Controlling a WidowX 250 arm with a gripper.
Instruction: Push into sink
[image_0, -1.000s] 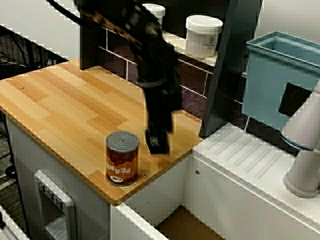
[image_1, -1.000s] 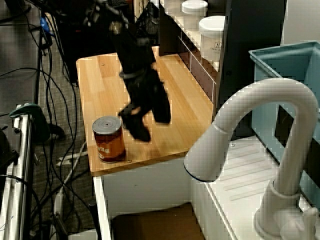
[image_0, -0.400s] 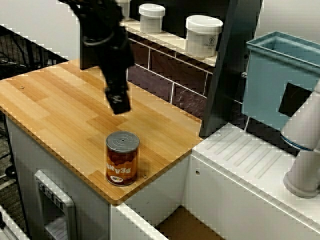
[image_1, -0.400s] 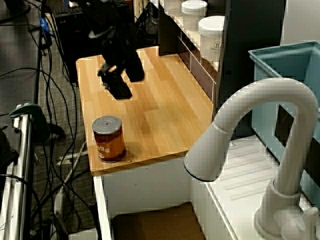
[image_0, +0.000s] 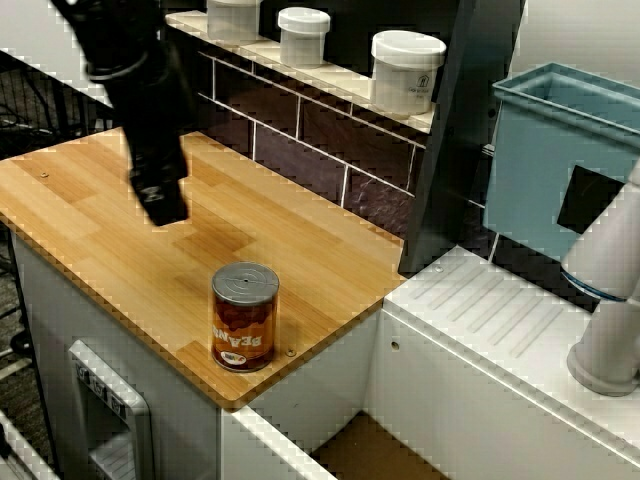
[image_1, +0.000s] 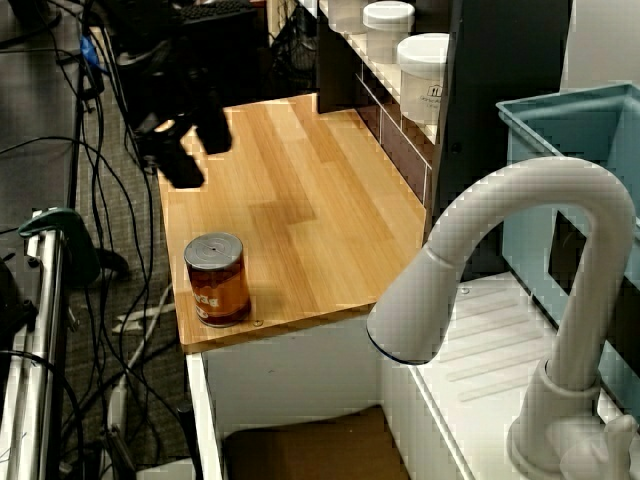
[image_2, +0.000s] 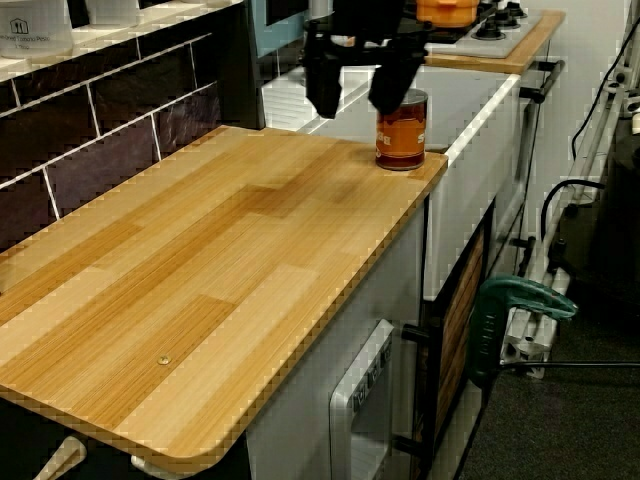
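Near the front corner of the wooden worktop (image_0: 120, 215) stands a can (image_0: 244, 316), upright, close to the edge that drops to the sink (image_0: 355, 450). Only a strip of the sink's brown floor shows between white walls, below and right of the can. The black claw (image_2: 354, 85) hangs above the worktop, apart from the can on the side away from the sink, empty, its two fingers spread moderately wide.

A good push likely means lowering the claw behind the can and pressing low on its side, straight toward the sink, since a high contact could tip it.

The can is a short metal cylinder with a grey ridged lid and an orange-brown paper label. The worktop is smooth, pale, planked wood.
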